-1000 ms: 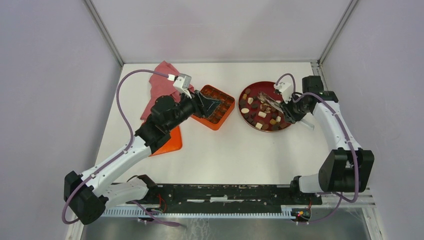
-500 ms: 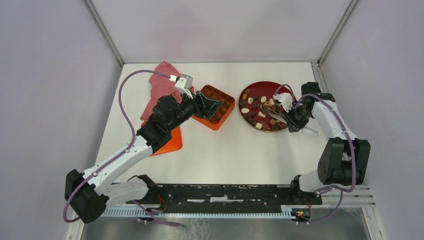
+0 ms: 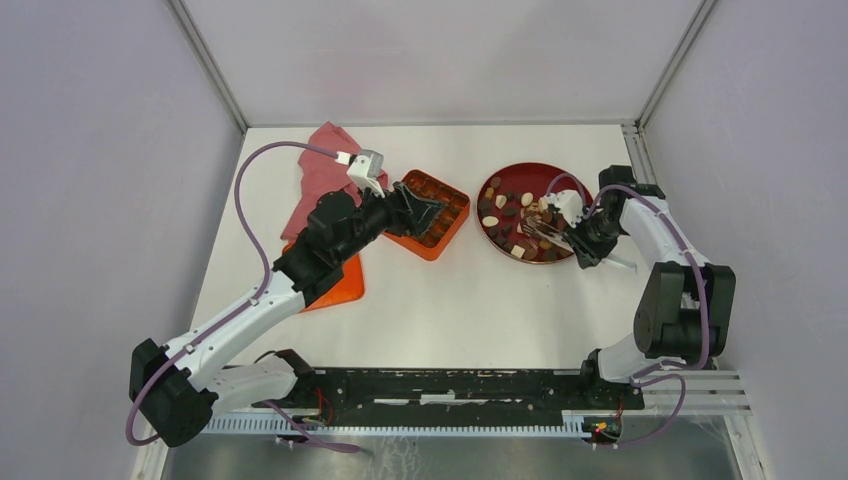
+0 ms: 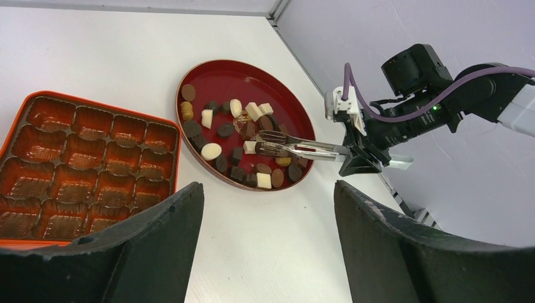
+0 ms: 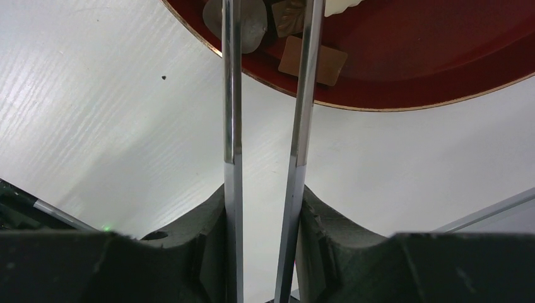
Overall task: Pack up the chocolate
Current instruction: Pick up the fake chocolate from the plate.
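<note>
The white counter (image 3: 480,300) carries all items. A red cloth (image 3: 320,165) lies at far left, with a flat orange lid (image 3: 345,285) partly under the left arm. The orange gridded box (image 4: 94,164) sits beside the dark red round plate (image 4: 227,79), the two near each other but apart. The left end effector (image 4: 268,189) hangs above the box's near edge with its jaws spread wide, nothing between them. The right end effector (image 4: 359,158) is clamped on metal tongs (image 4: 296,148), whose two arms stand apart. Their tips reach in over the plate's near-right portion. The chocolate (image 4: 226,129), in dark, light brown and cream pieces, lies scattered on the plate. Whether the tongs grip a piece cannot be determined.
</note>
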Controlling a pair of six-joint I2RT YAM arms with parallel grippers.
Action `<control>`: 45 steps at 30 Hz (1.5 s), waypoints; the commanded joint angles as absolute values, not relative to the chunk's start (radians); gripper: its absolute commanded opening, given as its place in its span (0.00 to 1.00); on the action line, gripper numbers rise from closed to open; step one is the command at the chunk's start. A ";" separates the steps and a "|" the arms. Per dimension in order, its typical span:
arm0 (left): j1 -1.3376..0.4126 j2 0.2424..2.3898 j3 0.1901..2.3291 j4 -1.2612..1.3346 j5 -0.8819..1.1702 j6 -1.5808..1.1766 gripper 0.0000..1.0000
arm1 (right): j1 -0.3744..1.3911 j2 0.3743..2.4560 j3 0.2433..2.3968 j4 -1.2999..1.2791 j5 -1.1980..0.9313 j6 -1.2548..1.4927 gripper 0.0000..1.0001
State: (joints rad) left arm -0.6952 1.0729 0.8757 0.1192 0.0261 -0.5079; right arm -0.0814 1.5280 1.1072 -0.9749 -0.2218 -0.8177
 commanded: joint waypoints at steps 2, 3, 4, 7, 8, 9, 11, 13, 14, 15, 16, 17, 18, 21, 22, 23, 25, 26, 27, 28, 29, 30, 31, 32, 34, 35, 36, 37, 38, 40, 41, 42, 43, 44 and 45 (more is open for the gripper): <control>-0.693 1.062 0.882 0.130 0.005 -0.517 0.81 | -0.086 1.530 1.177 -0.982 -0.193 -0.837 0.40; -0.695 1.063 0.883 0.130 0.005 -0.516 0.81 | -0.086 1.528 1.184 -0.988 -0.201 -0.839 0.41; -0.694 1.064 0.884 0.130 0.005 -0.515 0.81 | -0.086 1.525 1.196 -0.991 -0.206 -0.841 0.41; -0.694 1.069 0.884 0.133 0.007 -0.515 0.81 | -0.086 1.515 1.220 -1.003 -0.218 -0.841 0.41; -0.694 1.071 0.884 0.136 0.009 -0.515 0.81 | -0.086 1.515 1.221 -1.004 -0.218 -0.842 0.41; -0.693 1.073 0.885 0.138 0.010 -0.517 0.81 | -0.086 1.518 1.220 -1.006 -0.216 -0.846 0.41; -0.695 1.077 0.885 0.140 0.013 -0.517 0.81 | -0.086 1.521 1.210 -1.003 -0.215 -0.852 0.42; -0.694 1.078 0.886 0.141 0.017 -0.517 0.81 | -0.086 1.526 1.202 -1.004 -0.218 -0.854 0.42; -0.693 1.078 0.887 0.140 0.018 -0.517 0.81 | -0.086 1.528 1.200 -1.009 -0.226 -0.856 0.42; -0.693 1.076 0.885 0.140 0.018 -0.516 0.81 | -0.086 1.529 1.199 -1.013 -0.236 -0.856 0.42; -0.693 1.073 0.884 0.140 0.018 -0.517 0.81 | -0.086 1.530 1.196 -1.016 -0.244 -0.856 0.42; -0.693 1.070 0.882 0.140 0.016 -0.517 0.81 | -0.086 1.531 1.195 -1.018 -0.247 -0.856 0.42; -0.693 1.067 0.879 0.140 0.015 -0.518 0.81 | -0.086 1.532 1.192 -1.017 -0.247 -0.857 0.42; -0.695 1.060 0.872 0.140 0.013 -0.522 0.81 | -0.086 1.537 1.181 -1.012 -0.239 -0.860 0.43; -0.694 1.060 0.871 0.140 0.013 -0.523 0.81 | -0.086 1.539 1.179 -1.010 -0.235 -0.861 0.43; -0.694 1.060 0.871 0.140 0.014 -0.523 0.81 | -0.086 1.543 1.176 -1.009 -0.233 -0.861 0.43; -0.693 1.060 0.871 0.140 0.013 -0.523 0.81 | -0.086 1.547 1.170 -1.004 -0.229 -0.862 0.43; -0.694 1.060 0.871 0.141 0.014 -0.523 0.81 | -0.086 1.549 1.167 -1.001 -0.227 -0.862 0.44; -0.693 1.060 0.871 0.141 0.015 -0.523 0.81 | -0.086 1.553 1.165 -0.998 -0.225 -0.862 0.43; -0.695 1.061 0.871 0.140 0.014 -0.524 0.81 | -0.086 1.557 1.163 -0.996 -0.224 -0.862 0.44; -0.694 1.060 0.871 0.140 0.015 -0.525 0.81 | -0.086 1.560 1.161 -0.998 -0.224 -0.862 0.44; -0.693 1.060 0.871 0.140 0.014 -0.525 0.81 | -0.086 1.562 1.158 -0.998 -0.227 -0.862 0.43; -0.693 1.060 0.871 0.141 0.015 -0.526 0.80 | -0.085 1.564 1.154 -0.997 -0.229 -0.862 0.43; -0.693 1.059 0.870 0.141 0.014 -0.526 0.80 | -0.085 1.563 1.149 -0.994 -0.228 -0.863 0.43; -0.693 1.058 0.868 0.141 0.013 -0.526 0.80 | -0.084 1.566 1.140 -0.987 -0.226 -0.865 0.41; -0.693 1.058 0.868 0.141 0.013 -0.526 0.80 | -0.084 1.568 1.138 -0.984 -0.227 -0.867 0.40; -0.693 1.060 0.868 0.142 0.014 -0.527 0.80 | -0.084 1.571 1.139 -0.981 -0.230 -0.865 0.37; -0.694 1.061 0.868 0.143 0.015 -0.528 0.80 | -0.084 1.575 1.138 -0.977 -0.232 -0.864 0.35; -0.693 1.062 0.869 0.143 0.015 -0.528 0.80 | -0.084 1.577 1.138 -0.973 -0.233 -0.862 0.33; -0.694 1.063 0.871 0.143 0.017 -0.528 0.80 | -0.084 1.582 1.138 -0.966 -0.235 -0.859 0.33; -0.695 1.064 0.872 0.143 0.017 -0.528 0.80 | -0.083 1.585 1.140 -0.962 -0.236 -0.857 0.33; -0.693 1.063 0.873 0.143 0.016 -0.526 0.80 | -0.083 1.588 1.142 -0.961 -0.235 -0.857 0.33; -0.694 1.063 0.873 0.142 0.015 -0.526 0.80 | -0.082 1.589 1.143 -0.960 -0.236 -0.857 0.32; -0.694 1.063 0.874 0.141 0.013 -0.526 0.80 | -0.081 1.589 1.144 -0.959 -0.235 -0.857 0.30; -0.694 1.063 0.874 0.140 0.014 -0.525 0.80 | -0.081 1.590 1.147 -0.959 -0.235 -0.857 0.25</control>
